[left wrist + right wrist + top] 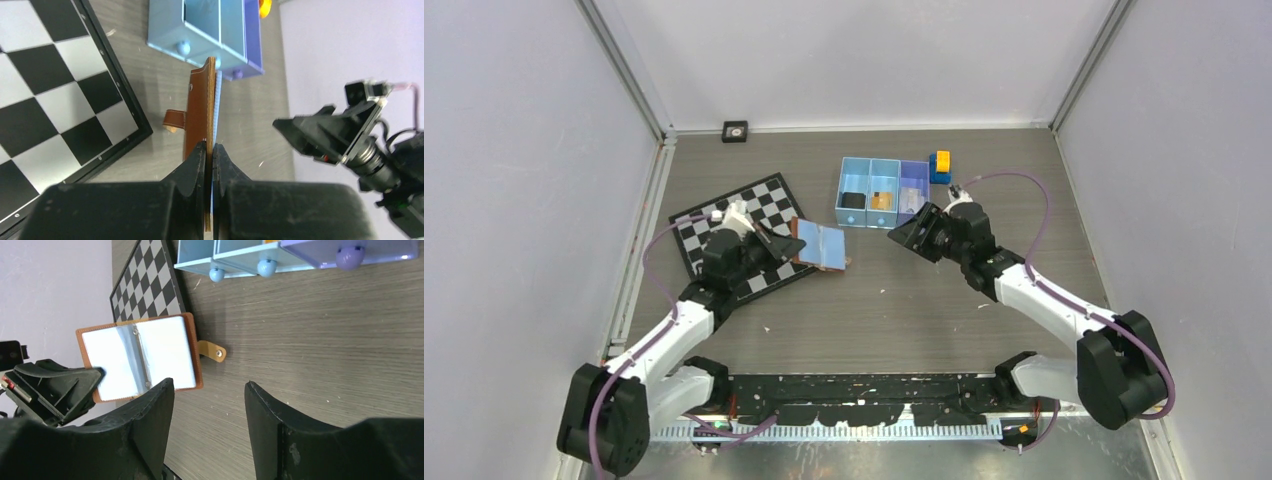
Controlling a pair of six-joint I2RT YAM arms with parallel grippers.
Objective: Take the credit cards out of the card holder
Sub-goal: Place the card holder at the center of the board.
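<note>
Left gripper (210,150) is clamped tight on the near edge of the holder (199,107). Holder runs straight out past those fingertips, opened like a book with the inside facing roughly up. Long axis points from the left fingers toward the right gripper (209,390), strap tab at the far end. Right fingers are parted with nothing between them; holder is ahead and to their left, well apart.

Progress: looks mostly done. Cards (854,200) appear to lie in the tray (167,30) ahead of the right fingers, and the visible sleeves look blank. Can't tell if a hidden sleeve has one left.

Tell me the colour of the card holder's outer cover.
The card holder is brown outside; the left wrist view shows it best.
</note>
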